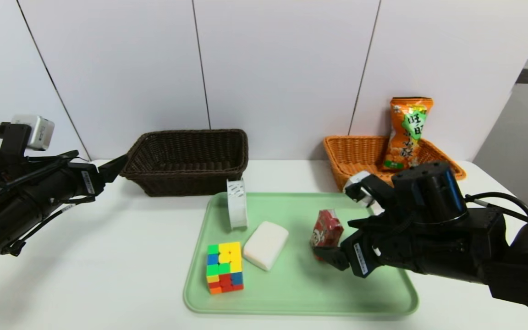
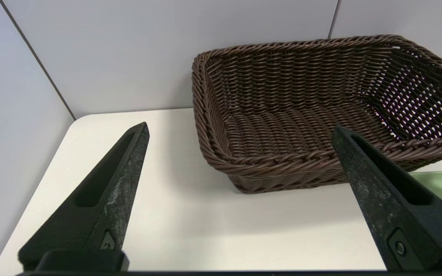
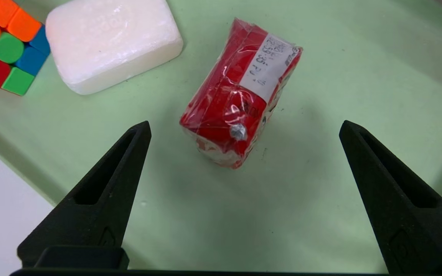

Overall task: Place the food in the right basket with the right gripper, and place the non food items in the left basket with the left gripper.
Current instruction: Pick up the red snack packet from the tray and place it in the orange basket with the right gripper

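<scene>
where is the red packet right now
In the head view the red packet lies on the green tray's right half, right of the soap, just ahead of the open right gripper.

Right gripper [image 3: 244,128] over tray [image 3: 320,214], jaws wide apart, small packet [image 3: 240,99] lying on tray between and just ahead of the tips. Soap block [image 3: 109,38] and puzzle cube [image 3: 4,42] further ahead, off to one side. Left gripper [image 2: 240,132] level over table [image 2: 205,230], left basket [image 2: 301,111] just ahead of its spread jaws.
</scene>
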You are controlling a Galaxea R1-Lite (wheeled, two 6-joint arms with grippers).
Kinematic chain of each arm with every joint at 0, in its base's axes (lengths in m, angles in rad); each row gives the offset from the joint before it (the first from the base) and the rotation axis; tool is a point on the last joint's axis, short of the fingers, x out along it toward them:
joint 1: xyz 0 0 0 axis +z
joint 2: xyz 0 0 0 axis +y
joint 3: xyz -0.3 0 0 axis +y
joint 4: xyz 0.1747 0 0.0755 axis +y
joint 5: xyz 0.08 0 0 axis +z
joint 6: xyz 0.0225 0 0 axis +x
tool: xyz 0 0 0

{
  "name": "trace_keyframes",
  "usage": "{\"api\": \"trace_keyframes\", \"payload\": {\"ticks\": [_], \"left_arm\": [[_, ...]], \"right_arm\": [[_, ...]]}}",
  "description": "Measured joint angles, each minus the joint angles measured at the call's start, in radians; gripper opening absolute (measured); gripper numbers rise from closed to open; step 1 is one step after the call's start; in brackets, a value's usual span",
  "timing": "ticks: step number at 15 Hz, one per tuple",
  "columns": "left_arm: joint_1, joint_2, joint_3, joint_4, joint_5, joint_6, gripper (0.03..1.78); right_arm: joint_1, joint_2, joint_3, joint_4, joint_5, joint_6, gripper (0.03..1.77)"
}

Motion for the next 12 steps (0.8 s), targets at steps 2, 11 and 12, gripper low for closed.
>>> {"api": "trace_keyframes", "payload": {"ticks": [2, 11, 12], "left_arm": [[0.000, -0.001, 0.003, 0.000, 0.000, -0.001, 1.69], [0.000, 0.005, 0.036, -0.056, -0.001, -0.003, 1.69], [0.000, 0.006, 0.037, -0.057, -0.001, -0.003, 1.69]], "right_arm": [[0.000, 0.036, 0.003, -0.063, -0.001, 0.000, 1.69], [-0.013, 0.109, 0.009, -0.171, -0.010, 0.001, 1.69], [-0.013, 0.110, 0.011, -0.186, -0.012, 0.001, 1.69]]}}
